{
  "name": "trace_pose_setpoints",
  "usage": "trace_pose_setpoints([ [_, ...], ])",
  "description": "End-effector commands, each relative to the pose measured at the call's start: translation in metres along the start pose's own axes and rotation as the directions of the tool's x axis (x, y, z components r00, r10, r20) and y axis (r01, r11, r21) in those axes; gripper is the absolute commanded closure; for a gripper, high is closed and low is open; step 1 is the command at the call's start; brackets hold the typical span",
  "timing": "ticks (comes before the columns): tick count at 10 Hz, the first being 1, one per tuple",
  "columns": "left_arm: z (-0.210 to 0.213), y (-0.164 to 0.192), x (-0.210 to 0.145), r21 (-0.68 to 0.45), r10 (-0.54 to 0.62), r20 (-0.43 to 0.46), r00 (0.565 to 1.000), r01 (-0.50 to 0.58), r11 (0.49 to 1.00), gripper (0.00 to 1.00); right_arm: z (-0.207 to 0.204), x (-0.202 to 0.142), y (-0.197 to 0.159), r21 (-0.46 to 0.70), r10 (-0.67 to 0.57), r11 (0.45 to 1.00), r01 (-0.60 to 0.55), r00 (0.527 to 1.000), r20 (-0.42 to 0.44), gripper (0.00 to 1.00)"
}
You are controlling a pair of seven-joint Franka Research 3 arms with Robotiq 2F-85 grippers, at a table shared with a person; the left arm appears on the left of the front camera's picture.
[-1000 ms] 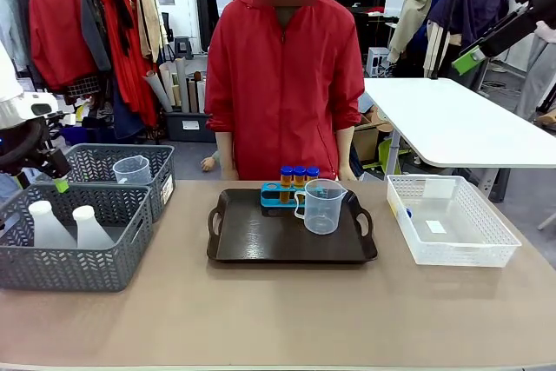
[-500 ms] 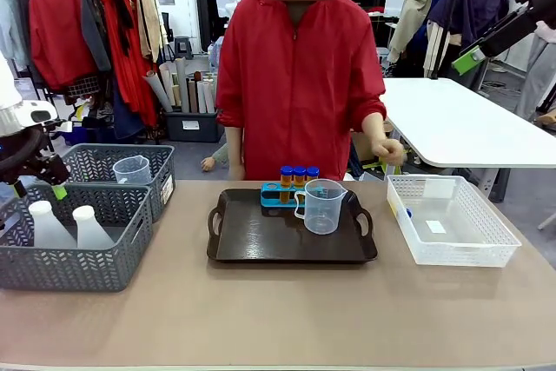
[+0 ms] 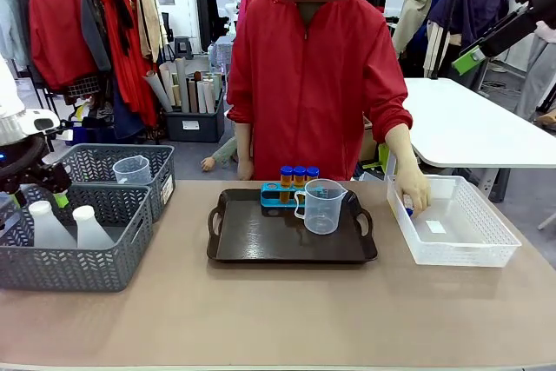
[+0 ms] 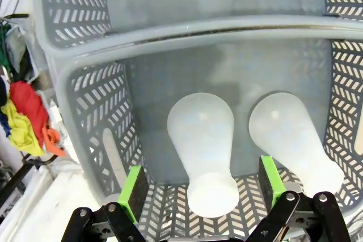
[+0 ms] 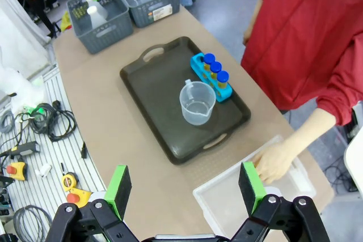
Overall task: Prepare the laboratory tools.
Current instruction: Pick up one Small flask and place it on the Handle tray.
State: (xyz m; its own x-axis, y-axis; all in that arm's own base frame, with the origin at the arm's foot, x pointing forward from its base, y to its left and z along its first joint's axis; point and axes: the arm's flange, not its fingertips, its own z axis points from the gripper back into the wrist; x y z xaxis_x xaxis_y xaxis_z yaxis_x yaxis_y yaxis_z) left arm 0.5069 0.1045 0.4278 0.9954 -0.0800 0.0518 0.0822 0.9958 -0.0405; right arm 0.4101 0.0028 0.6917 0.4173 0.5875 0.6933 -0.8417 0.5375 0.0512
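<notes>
Two translucent white conical flasks (image 4: 204,151) (image 4: 292,140) stand in the near grey basket (image 3: 65,267). My left gripper (image 4: 203,188) hangs open just above them, its green pads on either side of the left flask's neck without touching it. On the dark brown tray (image 3: 261,241) stand the blue rack (image 3: 280,195) with three orange, blue-capped test tubes (image 3: 299,175) and a clear measuring beaker (image 3: 323,206). My right gripper (image 5: 184,188) is open and empty, high above the table's right end. The person's hand (image 3: 415,193) reaches into the white basket (image 3: 452,254).
A second grey basket (image 3: 113,162) behind the first holds another clear beaker (image 3: 132,168). A small blue item (image 3: 407,211) lies by the person's fingers in the white basket. Bare tabletop (image 3: 278,319) spreads in front of the tray. A white table (image 3: 469,128) stands behind on the right.
My left arm has sunk lower toward the near grey basket. The person has stepped to the right and lowered a hand into the white basket.
</notes>
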Motion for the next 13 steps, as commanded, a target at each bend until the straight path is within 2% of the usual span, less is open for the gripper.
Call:
trace_pose_setpoints([
  [1, -0.005, -0.001, -0.005, -0.001, 0.029, 0.013, 0.999, -0.029, 1.000, 0.00, 0.001, 0.001, 0.001, 0.006, 0.000, 1.000, 0.000, 1.000, 0.006, 0.00],
  [6, -0.011, -0.001, -0.019, -0.001, 0.041, 0.002, 0.999, -0.041, 0.999, 0.00, 0.001, 0.001, 0.001, 0.006, 0.000, 1.000, 0.000, 1.000, 0.006, 0.00],
  [11, -0.011, -0.002, -0.017, 0.029, 0.033, 0.022, 0.999, -0.034, 0.999, 0.97, 0.001, 0.001, 0.001, 0.006, 0.000, 1.000, 0.000, 1.000, 0.006, 0.00],
  [13, -0.012, -0.002, -0.017, 0.029, 0.030, 0.024, 0.999, -0.031, 0.999, 1.00, 0.001, 0.001, 0.001, 0.006, 0.000, 1.000, 0.000, 1.000, 0.006, 0.00],
])
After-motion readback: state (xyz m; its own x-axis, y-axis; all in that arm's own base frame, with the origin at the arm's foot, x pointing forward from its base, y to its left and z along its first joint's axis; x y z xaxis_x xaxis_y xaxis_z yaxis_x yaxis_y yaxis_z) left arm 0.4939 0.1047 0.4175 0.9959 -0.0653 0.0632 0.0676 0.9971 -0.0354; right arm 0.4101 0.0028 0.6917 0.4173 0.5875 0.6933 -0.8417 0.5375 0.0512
